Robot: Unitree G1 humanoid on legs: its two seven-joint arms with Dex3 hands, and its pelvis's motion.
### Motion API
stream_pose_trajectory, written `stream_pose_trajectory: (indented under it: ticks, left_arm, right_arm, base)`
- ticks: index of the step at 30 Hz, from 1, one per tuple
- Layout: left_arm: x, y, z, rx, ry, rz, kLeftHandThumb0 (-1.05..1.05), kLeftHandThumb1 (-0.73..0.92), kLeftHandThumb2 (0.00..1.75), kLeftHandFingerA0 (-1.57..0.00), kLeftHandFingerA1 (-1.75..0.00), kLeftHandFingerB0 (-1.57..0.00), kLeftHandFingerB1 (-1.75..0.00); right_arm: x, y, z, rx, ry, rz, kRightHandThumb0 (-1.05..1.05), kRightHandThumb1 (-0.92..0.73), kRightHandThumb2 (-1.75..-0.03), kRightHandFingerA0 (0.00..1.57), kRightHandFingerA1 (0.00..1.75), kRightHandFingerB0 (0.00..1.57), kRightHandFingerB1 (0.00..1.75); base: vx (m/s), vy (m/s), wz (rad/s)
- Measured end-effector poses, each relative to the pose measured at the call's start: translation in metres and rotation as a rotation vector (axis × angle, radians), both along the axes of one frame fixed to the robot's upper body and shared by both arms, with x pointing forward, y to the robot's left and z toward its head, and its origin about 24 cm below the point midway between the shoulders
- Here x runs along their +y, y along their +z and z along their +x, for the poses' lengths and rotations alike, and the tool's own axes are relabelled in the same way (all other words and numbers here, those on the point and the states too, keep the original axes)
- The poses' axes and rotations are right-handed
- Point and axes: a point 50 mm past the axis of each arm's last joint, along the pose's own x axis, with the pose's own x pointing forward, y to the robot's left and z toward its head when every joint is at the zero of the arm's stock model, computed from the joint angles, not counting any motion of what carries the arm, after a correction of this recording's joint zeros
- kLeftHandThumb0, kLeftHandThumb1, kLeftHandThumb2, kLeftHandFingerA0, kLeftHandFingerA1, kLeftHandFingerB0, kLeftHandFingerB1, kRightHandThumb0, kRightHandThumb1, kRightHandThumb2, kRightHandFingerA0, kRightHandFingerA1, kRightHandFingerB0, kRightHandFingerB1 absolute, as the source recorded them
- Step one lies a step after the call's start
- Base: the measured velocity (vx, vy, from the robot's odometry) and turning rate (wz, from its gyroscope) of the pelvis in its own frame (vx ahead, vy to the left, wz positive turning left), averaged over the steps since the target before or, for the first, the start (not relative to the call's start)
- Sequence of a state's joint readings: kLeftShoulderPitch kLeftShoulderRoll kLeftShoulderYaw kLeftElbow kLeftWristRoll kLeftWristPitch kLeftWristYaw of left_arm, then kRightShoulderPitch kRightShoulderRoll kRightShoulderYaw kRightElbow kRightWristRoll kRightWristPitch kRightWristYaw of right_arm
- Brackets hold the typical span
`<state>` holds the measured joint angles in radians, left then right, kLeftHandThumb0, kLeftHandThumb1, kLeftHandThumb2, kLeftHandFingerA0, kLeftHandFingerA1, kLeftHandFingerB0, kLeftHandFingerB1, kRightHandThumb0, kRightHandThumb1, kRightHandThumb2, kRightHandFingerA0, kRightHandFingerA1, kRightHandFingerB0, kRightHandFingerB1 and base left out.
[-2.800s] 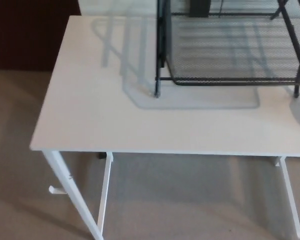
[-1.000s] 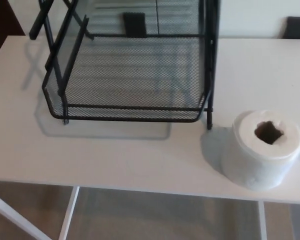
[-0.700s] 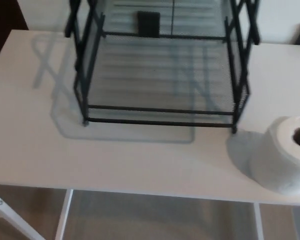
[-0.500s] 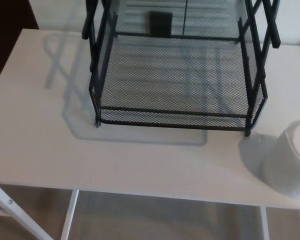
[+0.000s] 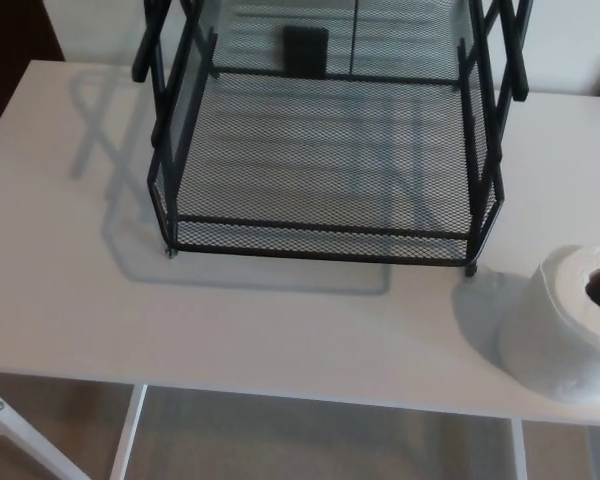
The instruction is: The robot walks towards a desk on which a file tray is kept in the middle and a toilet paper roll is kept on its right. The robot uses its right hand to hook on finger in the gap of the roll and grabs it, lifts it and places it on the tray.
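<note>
Since neither robot hand is in the frame, their fingers cannot be judged and the grab has not begun. A toilet paper roll (image 5: 565, 335) stands upright at lower right on the counter (image 5: 70, 280), hole facing up, axis vertical, just beside the empty mesh file tray (image 5: 330, 160) at upper centre
</note>
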<state>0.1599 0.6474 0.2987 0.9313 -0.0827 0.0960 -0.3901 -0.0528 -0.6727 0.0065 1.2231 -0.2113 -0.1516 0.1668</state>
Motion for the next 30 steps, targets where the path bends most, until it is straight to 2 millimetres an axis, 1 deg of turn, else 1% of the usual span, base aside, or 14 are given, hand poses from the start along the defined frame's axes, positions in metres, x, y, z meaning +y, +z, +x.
stream_pose_trajectory:
  ticks: [2, 5, 6, 7, 13, 15, 16, 17, 18, 20, 21, 24, 25, 30]
  left_arm:
    - [0.000, 0.000, 0.001, -0.002, 0.000, -0.001, -0.70, 0.75, 1.00, -0.32, -0.52, -0.16, -0.44]
    - [0.000, 0.000, 0.001, -0.003, 0.000, -0.001, -0.69, 0.76, 0.99, -0.31, -0.51, -0.17, -0.44]
    - [0.000, 0.000, 0.001, -0.003, 0.000, -0.002, -0.70, 0.76, 1.01, -0.30, -0.51, -0.15, -0.43]
    - [0.000, 0.000, 0.001, -0.002, 0.000, -0.002, -0.69, 0.76, 1.00, -0.31, -0.52, -0.16, -0.44]
    - [0.000, 0.001, 0.001, -0.008, 0.002, -0.001, -0.71, 0.76, 1.01, -0.31, -0.52, -0.14, -0.44]
    - [0.000, 0.001, 0.001, -0.011, 0.003, -0.001, -0.70, 0.76, 1.01, -0.31, -0.52, -0.14, -0.44]
    - [0.000, 0.001, 0.001, -0.012, 0.004, -0.001, -0.69, 0.76, 1.01, -0.30, -0.52, -0.14, -0.44]
    - [0.000, 0.001, 0.002, -0.015, 0.004, -0.001, -0.69, 0.77, 0.99, -0.29, -0.51, -0.15, -0.44]
    - [0.000, 0.002, 0.002, -0.016, 0.004, -0.002, -0.69, 0.76, 0.99, -0.29, -0.51, -0.16, -0.44]
    - [0.000, 0.002, 0.003, -0.018, 0.004, -0.002, -0.69, 0.76, 0.99, -0.29, -0.51, -0.16, -0.44]
    - [0.000, 0.002, 0.003, -0.018, 0.004, -0.002, -0.69, 0.76, 0.99, -0.30, -0.51, -0.17, -0.44]
    - [0.000, 0.002, 0.003, -0.017, 0.005, -0.003, -0.70, 0.76, 0.99, -0.29, -0.51, -0.16, -0.44]
    - [0.000, 0.001, 0.002, -0.017, 0.006, -0.003, -0.70, 0.76, 0.99, -0.29, -0.50, -0.16, -0.44]
    - [0.001, 0.001, 0.002, -0.015, 0.006, -0.003, -0.71, 0.76, 0.99, -0.31, -0.51, -0.17, -0.44]
  right_arm:
    - [-0.003, 0.004, -0.001, -0.052, -0.047, 0.023, -0.58, -0.43, -0.74, 0.21, 0.49, 0.08, 0.37]
    - [-0.008, 0.011, 0.000, -0.143, -0.106, 0.054, -0.53, -0.58, -0.57, 0.27, 0.47, 0.08, 0.27]
    - [-0.010, 0.014, 0.001, -0.171, -0.121, 0.062, -0.32, -0.42, -0.95, 0.03, 0.50, 0.00, 0.49]
    - [-0.011, 0.017, 0.002, -0.203, -0.137, 0.071, -0.59, -0.44, -0.72, 0.15, 0.47, 0.09, 0.36]
    - [-0.021, 0.048, 0.022, -0.463, -0.193, 0.106, -0.33, -0.36, -0.92, 0.06, 0.52, 0.00, 0.49]
    - [-0.023, 0.063, 0.033, -0.564, -0.188, 0.113, -0.51, -0.50, -0.55, 0.25, 0.47, 0.21, 0.32]
    - [-0.023, 0.069, 0.037, -0.604, -0.182, 0.114, -0.61, -0.37, -0.75, 0.26, 0.59, 0.19, 0.51]
    - [-0.023, 0.078, 0.042, -0.656, -0.168, 0.112, -0.65, -0.48, -0.54, 0.29, 0.64, 0.22, 0.50]
    - [-0.022, 0.087, 0.048, -0.699, -0.145, 0.107, -0.68, -0.36, -0.78, 0.31, 0.68, 0.23, 0.59]
    - [-0.020, 0.102, 0.057, -0.764, -0.101, 0.101, -0.68, -0.36, -0.78, 0.31, 0.68, 0.23, 0.59]
    - [-0.018, 0.107, 0.060, -0.785, -0.085, 0.100, -0.70, -0.47, -0.55, 0.33, 0.72, 0.26, 0.60]
    - [-0.011, 0.129, 0.072, -0.873, -0.009, 0.093, -0.70, -0.49, -0.55, 0.39, 0.55, 0.25, 0.46]
    - [-0.008, 0.135, 0.075, -0.893, 0.017, 0.091, -0.67, -0.39, -0.77, 0.32, 0.54, 0.18, 0.43]
    - [0.008, 0.158, 0.084, -0.945, 0.149, 0.086, -0.64, -0.43, -0.54, 0.43, 0.40, 0.31, 0.30]
  base:
    - [0.00, 0.000, 0.00]
    - [0.00, 0.000, 0.00]
    - [0.00, 0.000, 0.00]
    - [0.00, 0.000, 0.00]
    - [0.00, 0.000, 0.00]
    - [0.00, 0.000, 0.00]
    - [0.00, 0.000, 0.00]
    - [0.00, 0.000, 0.00]
    - [0.00, 0.000, 0.00]
    - [0.00, 0.000, 0.00]
    - [0.00, 0.000, 0.00]
    - [0.00, 0.000, 0.00]
    - [0.00, 0.000, 0.00]
    - [0.00, 0.000, 0.00]
